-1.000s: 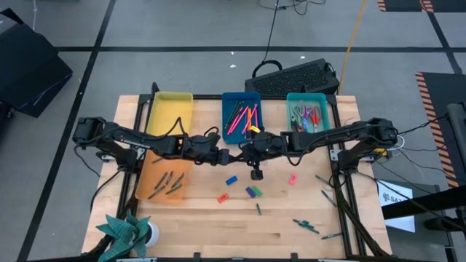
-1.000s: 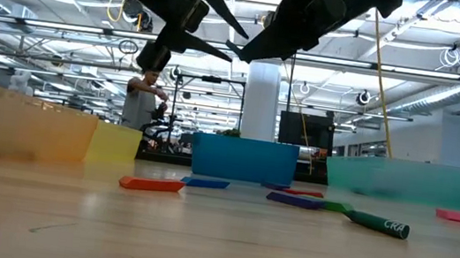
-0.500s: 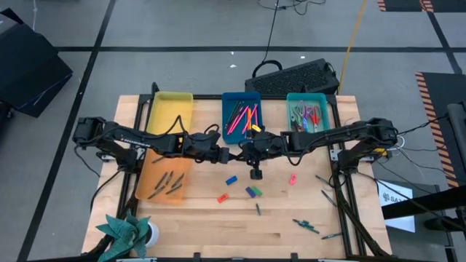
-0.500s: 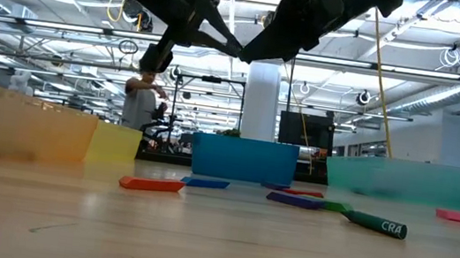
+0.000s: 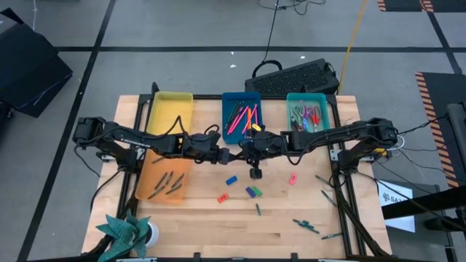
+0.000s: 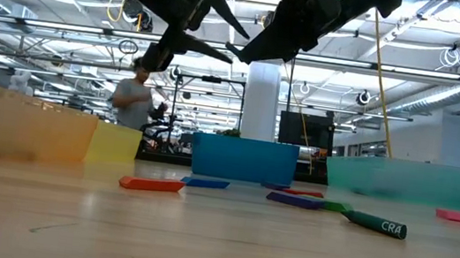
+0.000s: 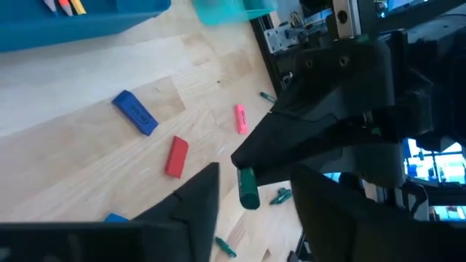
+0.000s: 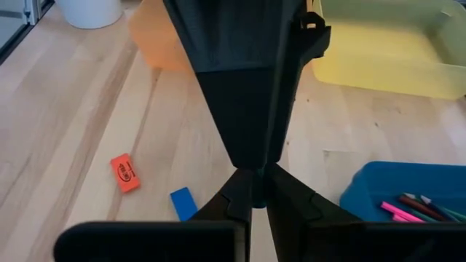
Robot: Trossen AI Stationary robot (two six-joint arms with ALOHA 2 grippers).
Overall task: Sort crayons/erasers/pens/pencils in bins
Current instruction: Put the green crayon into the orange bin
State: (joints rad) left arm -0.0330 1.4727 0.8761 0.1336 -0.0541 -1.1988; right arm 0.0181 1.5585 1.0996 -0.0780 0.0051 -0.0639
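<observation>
Two end effectors meet above the bench just in front of the blue bin (image 5: 241,116); from above we see erasers (image 5: 231,180) loose nearer us. Wrist views: left end effector (image 7: 251,211) spread apart, right end effector (image 8: 251,191) pinched together.

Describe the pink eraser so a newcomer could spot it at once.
Start at the teal bin at the table's back right. On the bare wood in front of it lies the pink eraser, alone, right of the clustered blue, red, purple and green erasers; it is the only pink block.
</observation>
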